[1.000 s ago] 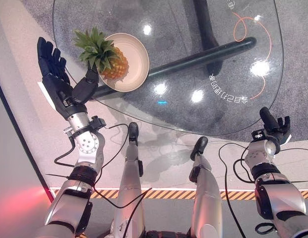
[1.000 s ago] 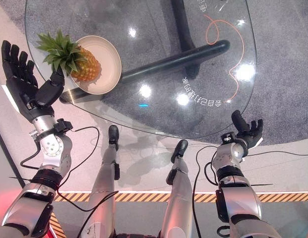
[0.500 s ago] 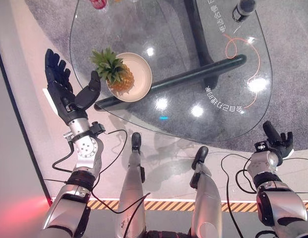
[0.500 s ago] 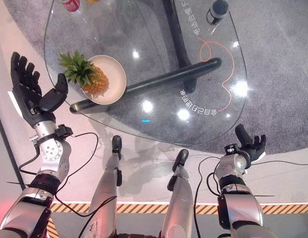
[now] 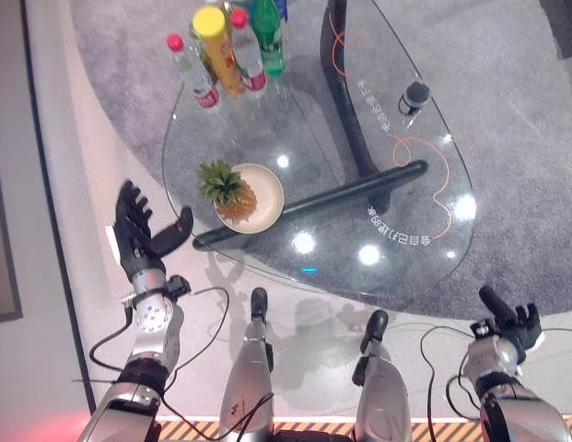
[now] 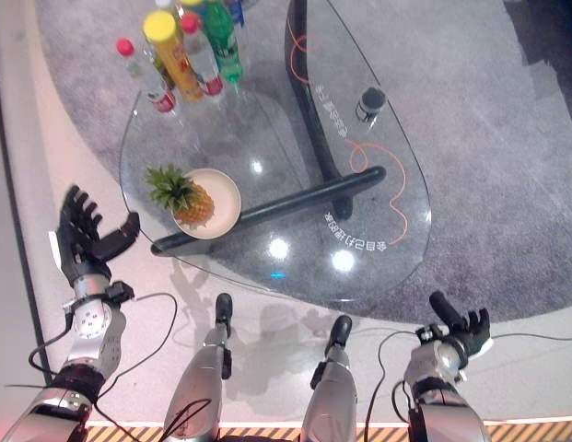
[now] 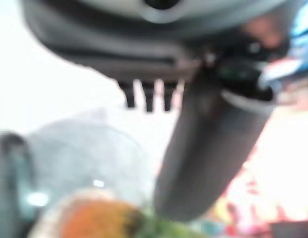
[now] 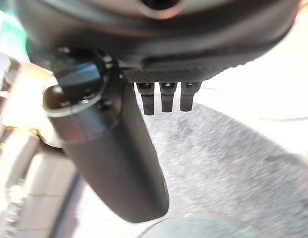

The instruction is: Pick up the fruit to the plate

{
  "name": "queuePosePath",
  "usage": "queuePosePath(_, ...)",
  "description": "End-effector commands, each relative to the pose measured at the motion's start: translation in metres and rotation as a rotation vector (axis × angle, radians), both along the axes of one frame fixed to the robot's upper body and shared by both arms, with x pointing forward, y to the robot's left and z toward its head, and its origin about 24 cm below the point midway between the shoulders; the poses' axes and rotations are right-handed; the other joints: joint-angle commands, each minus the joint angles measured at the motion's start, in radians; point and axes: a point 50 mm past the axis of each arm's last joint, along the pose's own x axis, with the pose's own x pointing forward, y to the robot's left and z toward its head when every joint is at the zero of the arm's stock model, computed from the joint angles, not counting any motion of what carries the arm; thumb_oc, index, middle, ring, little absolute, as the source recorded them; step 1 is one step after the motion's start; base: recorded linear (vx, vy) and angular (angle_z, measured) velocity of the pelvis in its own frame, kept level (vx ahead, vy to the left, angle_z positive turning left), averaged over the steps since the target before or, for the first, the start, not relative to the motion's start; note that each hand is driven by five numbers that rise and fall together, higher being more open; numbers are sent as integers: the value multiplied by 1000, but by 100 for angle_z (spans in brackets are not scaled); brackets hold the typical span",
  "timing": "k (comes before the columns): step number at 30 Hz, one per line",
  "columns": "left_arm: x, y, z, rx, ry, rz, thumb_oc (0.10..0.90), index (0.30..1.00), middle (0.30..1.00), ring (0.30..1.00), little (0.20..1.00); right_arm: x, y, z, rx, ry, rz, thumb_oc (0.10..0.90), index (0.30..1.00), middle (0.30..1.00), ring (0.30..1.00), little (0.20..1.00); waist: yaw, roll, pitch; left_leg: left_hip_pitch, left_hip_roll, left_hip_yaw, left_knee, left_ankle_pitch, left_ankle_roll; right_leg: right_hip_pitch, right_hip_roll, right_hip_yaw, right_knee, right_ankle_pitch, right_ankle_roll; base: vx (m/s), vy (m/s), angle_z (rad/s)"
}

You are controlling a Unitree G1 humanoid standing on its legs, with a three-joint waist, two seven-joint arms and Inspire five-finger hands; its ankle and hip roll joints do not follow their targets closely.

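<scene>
The pineapple (image 5: 232, 191) lay on the cream plate (image 5: 265, 196), its leafy crown pointing toward ten o'clock over the plate's rim. The plate sat on the glass counter (image 5: 396, 267) near its nine o'clock edge. The left hand (image 5: 138, 241) hung off the counter at about eight o'clock from the plate, released, fingers straight and spread, thumb reaching toward the counter's edge and holding nothing. The right hand (image 5: 508, 324) was low at the five o'clock side, well apart from the counter, fingers relaxed and empty. At the counter's twelve o'clock end stood a cluster of bottles (image 5: 232, 51), one with a yellow cap (image 5: 210, 20), one green (image 5: 268, 39). A small dark cylinder (image 5: 414, 95) stood toward two o'clock.
</scene>
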Motion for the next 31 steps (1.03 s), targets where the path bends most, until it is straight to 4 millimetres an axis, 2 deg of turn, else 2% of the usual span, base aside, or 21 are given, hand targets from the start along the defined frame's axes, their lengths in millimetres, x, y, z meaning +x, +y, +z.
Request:
queuePosePath(1, -7, 16, -9, 16, 52, 39, 800, 900, 900, 900, 900, -31, -12, -8, -99, 121, 63, 800, 900, 900, 900, 900, -4, -25, -160, 25, 16, 24, 4, -46, 11, -37, 27, -32, 76, -39, -37, 235, 66, 2)
queuePosePath(6, -60, 29, -71, -57, 393, 115, 800, 900, 900, 900, 900, -66, 10, -40, -73, 358, 256, 800, 900, 900, 900, 900, -15, -31, -254, 126, 27, 43, -40, -36, 6, 64, 30, -32, 30, -27, -36, 255, 44, -6)
queuePosePath(8, -76, 26, -86, -41, 499, 104, 800, 900, 900, 900, 900, -78, 17, -50, -41, 428, 319, 800, 900, 900, 900, 900, -20, -33, -280, 151, 32, 48, -47, -37, 5, 90, 31, -33, 20, -26, -35, 202, 23, -4)
queuePosePath(9, -88, 24, -100, -43, 613, 72, 800, 900, 900, 900, 900, -85, 21, -55, -30, 478, 363, 800, 900, 900, 900, 900, -23, -33, -299, 170, 34, 51, -53, -39, 4, 111, 32, -34, 12, -25, -35, 198, 29, -1)
queuePosePath(10, -91, 24, -102, -39, 631, 67, 800, 900, 900, 900, 900, -87, 22, -56, -22, 488, 368, 800, 900, 900, 900, 900, -24, -33, -302, 174, 35, 51, -53, -39, 3, 115, 33, -34, 11, -25, -35, 181, 32, -1)
queuePosePath(13, -115, 18, -123, -51, 833, -21, 800, 900, 900, 900, 900, -106, 30, -68, 49, 608, 474, 800, 900, 900, 900, 900, -32, -33, -330, 205, 42, 62, -53, -46, 1, 148, 33, -37, 4, -27, -33, 118, 31, 1)
queuePosePath(16, -129, 14, -134, -74, 947, -89, 800, 900, 900, 900, 900, -116, 37, -75, 128, 675, 543, 800, 900, 900, 900, 900, -38, -31, -343, 221, 45, 69, -53, -52, -1, 169, 34, -40, -6, -27, -31, 77, 23, 1)
queuePosePath(17, -140, 11, -141, -113, 1036, -112, 800, 900, 900, 900, 900, -124, 41, -79, 177, 722, 575, 800, 900, 900, 900, 900, -40, -30, -352, 230, 48, 73, -53, -53, -2, 181, 36, -43, -11, -28, -30, 65, 13, 2)
queuePosePath(18, -140, 11, -141, -113, 1037, -112, 800, 900, 900, 900, 900, -124, 41, -79, 177, 722, 575, 800, 900, 900, 900, 900, -40, -30, -352, 230, 48, 73, -53, -54, -2, 182, 36, -43, -11, -28, -30, 97, 23, -1)
queuePosePath(19, -153, 6, -149, -155, 1160, -173, 800, 900, 900, 900, 900, -131, 44, -82, 208, 769, 603, 800, 900, 900, 900, 900, -41, -29, -361, 238, 50, 75, -53, -55, -3, 190, 37, -46, -14, -29, -30, 77, 20, -2)
queuePosePath(20, -159, 2, -153, -165, 1214, -210, 800, 900, 900, 900, 900, -133, 46, -83, 220, 793, 626, 800, 900, 900, 900, 900, -43, -28, -364, 244, 51, 75, -53, -56, -3, 194, 39, -44, -13, -31, -31, 100, 25, -2)
queuePosePath(31, -182, -8, -162, -219, 1367, -271, 800, 900, 900, 900, 900, -138, 56, -88, 242, 884, 718, 800, 900, 900, 900, 900, -52, -21, -390, 286, 49, 75, -53, -77, 3, 225, 45, -31, -13, -43, -32, 44, 12, -2)
